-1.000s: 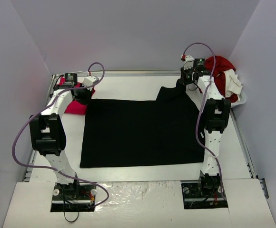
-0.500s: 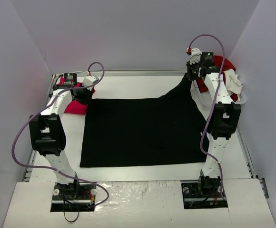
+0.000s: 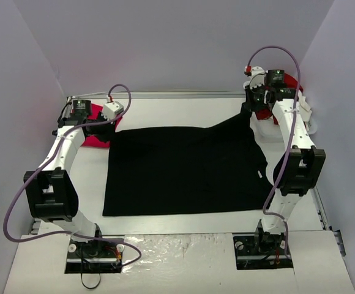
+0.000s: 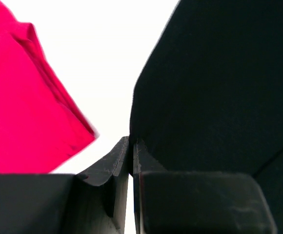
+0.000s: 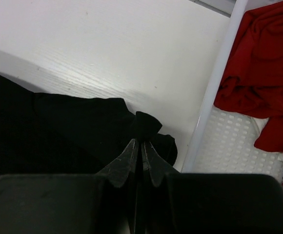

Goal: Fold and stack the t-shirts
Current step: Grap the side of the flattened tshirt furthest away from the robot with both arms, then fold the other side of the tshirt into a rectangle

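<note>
We hold 2 far corners of the black t-shirt (image 3: 183,168) — left gripper (image 4: 131,144) and right gripper (image 5: 141,142) pinched tight on them; its body lies nearward of both.

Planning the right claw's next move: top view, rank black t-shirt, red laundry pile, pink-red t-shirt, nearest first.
1. black t-shirt: corner in the right claw
2. red laundry pile: just right
3. pink-red t-shirt: far left

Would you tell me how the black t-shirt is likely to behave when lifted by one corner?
Probably floppy: the black t-shirt drapes from the right gripper down to the table. Likely light for its size, as a small pinch holds its raised corner.
</note>
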Available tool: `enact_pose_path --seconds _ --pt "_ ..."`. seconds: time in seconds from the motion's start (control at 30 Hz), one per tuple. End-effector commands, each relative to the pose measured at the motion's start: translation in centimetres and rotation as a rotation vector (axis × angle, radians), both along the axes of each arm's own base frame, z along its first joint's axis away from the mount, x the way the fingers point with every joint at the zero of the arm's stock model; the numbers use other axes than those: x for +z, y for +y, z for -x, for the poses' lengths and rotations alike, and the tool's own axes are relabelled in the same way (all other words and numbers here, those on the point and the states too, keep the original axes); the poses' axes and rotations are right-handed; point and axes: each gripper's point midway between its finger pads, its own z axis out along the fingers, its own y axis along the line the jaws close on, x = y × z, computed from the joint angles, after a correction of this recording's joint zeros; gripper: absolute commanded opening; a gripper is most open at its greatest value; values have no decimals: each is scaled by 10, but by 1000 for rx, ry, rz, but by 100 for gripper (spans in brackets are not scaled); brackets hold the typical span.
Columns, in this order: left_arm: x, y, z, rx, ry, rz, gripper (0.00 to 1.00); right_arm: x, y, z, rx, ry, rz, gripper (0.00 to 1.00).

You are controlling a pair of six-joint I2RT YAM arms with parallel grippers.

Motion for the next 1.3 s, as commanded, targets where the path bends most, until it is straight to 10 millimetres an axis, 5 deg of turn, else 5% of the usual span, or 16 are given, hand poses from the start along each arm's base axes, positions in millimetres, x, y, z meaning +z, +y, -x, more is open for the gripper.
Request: enact_pose_path --seconds 0.0,0.47,0.67,1.27 --pt "11 -2 17 -46 -23 11 2 32 1 34 29 -25 6 0" --pt "-9 2 73 -133 0 -32 2 30 5 130 78 74 31 0" --pt "-22 8 91 -160 19 -66 2 14 5 166 98 148 42 0" --pt "-49 7 119 -211 75 -78 2 -11 5 223 120 262 56 0"
